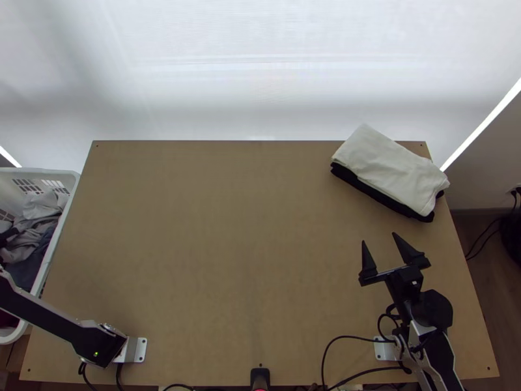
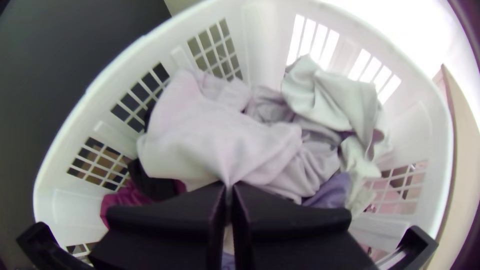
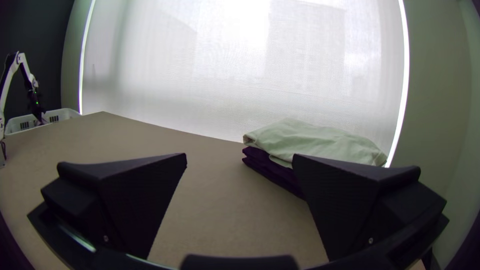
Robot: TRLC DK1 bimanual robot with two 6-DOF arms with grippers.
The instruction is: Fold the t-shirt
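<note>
A bunched pale pinkish-white cloth [image 2: 215, 130] lies on other clothes in the basket; whether it is a t-shirt I cannot tell. My left gripper [image 2: 229, 186] is shut on a part of it, which is drawn to a narrow point at the fingertips. Over the table's right side, my right gripper [image 1: 380, 238] stands open, with nothing between its fingers. From its own wrist camera, the right gripper [image 3: 240, 156] has its fingers wide apart, and the folded stack lies beyond them.
The white laundry basket [image 1: 60, 234] stands against the left side of the wooden table [image 1: 228, 247]. A folded white cloth [image 1: 391, 166] rests on folded dark cloth [image 1: 381, 195] at the back right corner. Grey, purple and dark red clothes share the basket.
</note>
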